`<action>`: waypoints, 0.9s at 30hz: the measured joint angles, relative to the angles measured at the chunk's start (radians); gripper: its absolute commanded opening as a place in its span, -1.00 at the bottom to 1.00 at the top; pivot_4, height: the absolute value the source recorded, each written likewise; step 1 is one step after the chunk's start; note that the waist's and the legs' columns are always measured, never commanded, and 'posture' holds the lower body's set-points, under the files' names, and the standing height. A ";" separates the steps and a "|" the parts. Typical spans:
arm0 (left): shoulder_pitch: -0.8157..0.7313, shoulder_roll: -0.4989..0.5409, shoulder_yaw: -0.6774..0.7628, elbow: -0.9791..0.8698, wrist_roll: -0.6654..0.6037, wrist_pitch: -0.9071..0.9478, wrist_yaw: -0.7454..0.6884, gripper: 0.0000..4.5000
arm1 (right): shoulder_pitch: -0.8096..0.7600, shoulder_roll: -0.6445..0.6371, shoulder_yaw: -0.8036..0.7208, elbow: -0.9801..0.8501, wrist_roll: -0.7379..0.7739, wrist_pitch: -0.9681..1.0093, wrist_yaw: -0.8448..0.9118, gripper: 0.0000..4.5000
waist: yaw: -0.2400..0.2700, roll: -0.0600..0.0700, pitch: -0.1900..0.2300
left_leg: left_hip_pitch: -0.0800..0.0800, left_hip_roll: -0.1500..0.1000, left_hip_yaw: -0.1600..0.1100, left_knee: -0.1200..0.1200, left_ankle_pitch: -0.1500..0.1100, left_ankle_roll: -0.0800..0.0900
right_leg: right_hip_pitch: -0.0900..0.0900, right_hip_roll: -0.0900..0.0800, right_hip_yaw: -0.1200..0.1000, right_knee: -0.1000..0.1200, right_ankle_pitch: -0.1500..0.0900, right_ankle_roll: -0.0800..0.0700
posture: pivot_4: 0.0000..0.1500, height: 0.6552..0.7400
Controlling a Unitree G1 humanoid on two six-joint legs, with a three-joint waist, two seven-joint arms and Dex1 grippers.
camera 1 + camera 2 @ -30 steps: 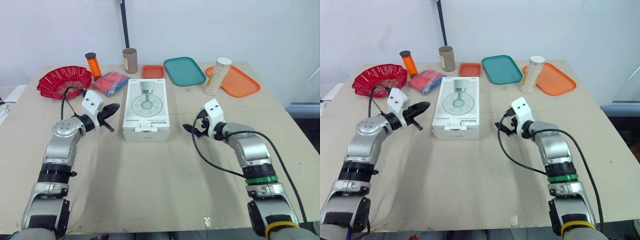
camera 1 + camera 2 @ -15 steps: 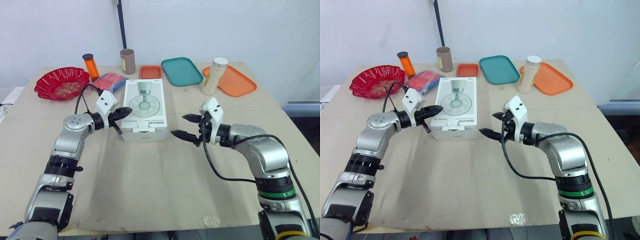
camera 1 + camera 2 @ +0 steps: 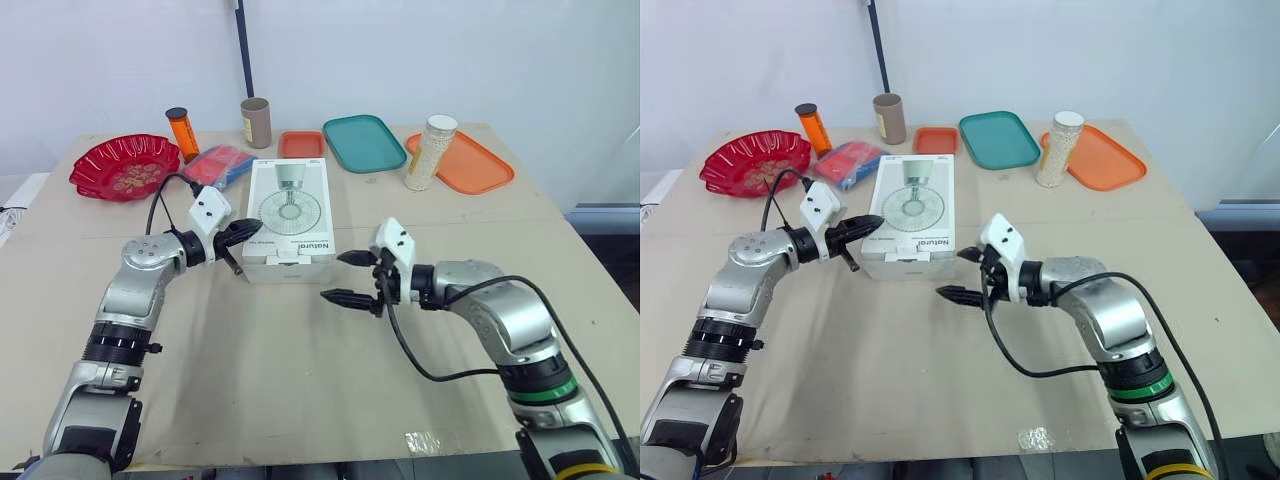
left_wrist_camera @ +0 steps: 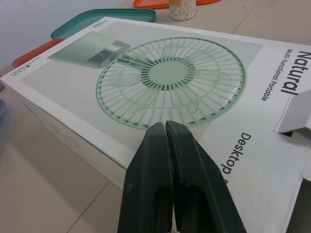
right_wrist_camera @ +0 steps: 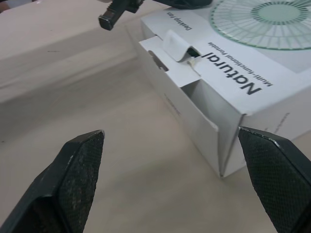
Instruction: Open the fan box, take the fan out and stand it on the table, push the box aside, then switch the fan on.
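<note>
Right end effector, spread, faces the flap of the fan box; left end effector pressed together. Missing the flap could shove the box.

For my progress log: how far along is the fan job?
Nothing is finished: the box lies flat, its flap ajar. In hand: the left gripper, shut, sits over the box's left edge, and the right gripper hangs open before the flap end. Left: opening, lifting out and standing the fan, pushing the box aside, switching on.
</note>
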 measured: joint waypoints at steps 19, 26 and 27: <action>0.001 0.001 -0.004 -0.001 0.002 -0.002 0.004 -0.94 | 0.050 -0.046 0.025 0.010 0.023 -0.098 0.096 1.00 | 0.001 -0.001 0.000 | 0.001 0.000 0.000 0.001 0.000 0.000 | 0.001 0.000 0.000 0.000 0.000 0.000 | 1.00 1.00; 0.009 0.001 -0.002 -0.013 0.000 0.000 0.001 -0.94 | 0.024 -0.050 0.038 0.101 -0.035 -0.151 0.083 1.00 | 0.002 -0.002 -0.001 | 0.000 0.000 0.000 0.001 0.000 0.000 | 0.001 0.000 -0.001 -0.001 0.000 0.000 | 1.00 1.00; 0.014 0.001 -0.001 -0.021 -0.002 0.001 0.001 -0.94 | 0.020 -0.043 0.042 0.120 -0.048 -0.158 0.074 1.00 | 0.001 -0.002 -0.001 | 0.000 0.000 0.000 0.001 0.000 0.000 | 0.001 0.000 -0.001 0.000 0.000 0.000 | 1.00 1.00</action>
